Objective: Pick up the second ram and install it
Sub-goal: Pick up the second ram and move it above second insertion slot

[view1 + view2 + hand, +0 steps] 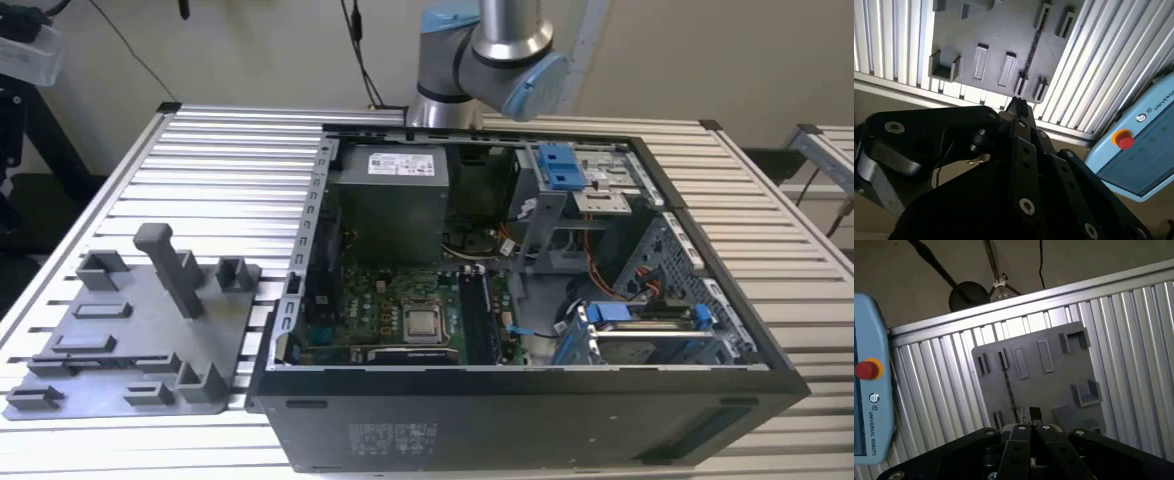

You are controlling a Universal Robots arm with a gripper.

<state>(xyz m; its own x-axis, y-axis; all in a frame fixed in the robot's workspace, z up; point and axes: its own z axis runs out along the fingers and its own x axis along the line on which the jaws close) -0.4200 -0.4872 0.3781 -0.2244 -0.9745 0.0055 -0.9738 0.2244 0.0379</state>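
Claw [1016, 106]: black linkage gripper, held above the grey moulded fixture tray [1054, 385]. In both wrist views its fingertips look drawn together with nothing between them. The second ram [1008, 387] is a long thin dark circuit strip. It appears to stand on edge in the tray between small slotted end holders, apart from the claw, so you see it as one narrow dark line. Judged risks from this state:

1. A closed claw brought down here would land on the strip's top edge rather than straddle it, and could bend it or tip it out of its holders.
2. Edge-on, the strip gives you a very thin target. A small twist of the wrist against its long axis would put one finger on a holder or nudge the strip sideways.
3. The pale blue control pendant with a red button [1134, 150] sits close beside the tray, and the arm could catch it.
4. The open black computer case [534, 420] stands on the slatted aluminium table [227, 150], just beside the tray. The long black slots [475, 318] of its green board [367, 300] lie deep between metal walls and loose cables, so a tilted grip could jam the strip at the slot mouth.
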